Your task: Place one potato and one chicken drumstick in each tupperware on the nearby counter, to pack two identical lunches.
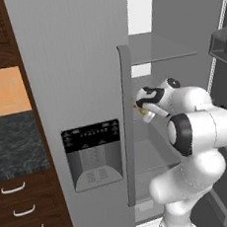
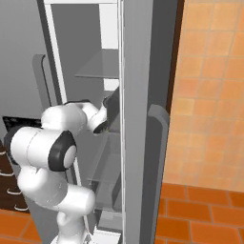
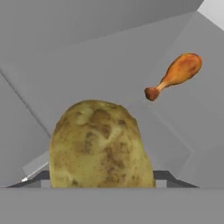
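A golden-brown potato (image 3: 101, 146) looms large at the bottom centre of the hand view, and my gripper (image 3: 103, 177) is shut on it, its fingers pressed against both sides. In the left base view the gripper (image 1: 141, 110) reaches into the open fridge at mid height, with a bit of the potato (image 1: 147, 116) showing at its tip. An orange-brown chicken drumstick (image 3: 175, 75) lies on the grey fridge shelf beyond, up and to the right, its bone tip pointing toward the potato. The dark speckled counter (image 1: 14, 145) is to the left of the fridge. The tupperware is out of view.
The closed grey fridge door (image 1: 78, 89) with its dispenser panel (image 1: 93, 155) and long handle (image 1: 130, 123) stands just left of the arm. Glass shelves (image 1: 164, 56) sit above the hand. The other door's edge (image 2: 138, 119) flanks the arm on the right. Drawers (image 1: 21, 209) are under the counter.
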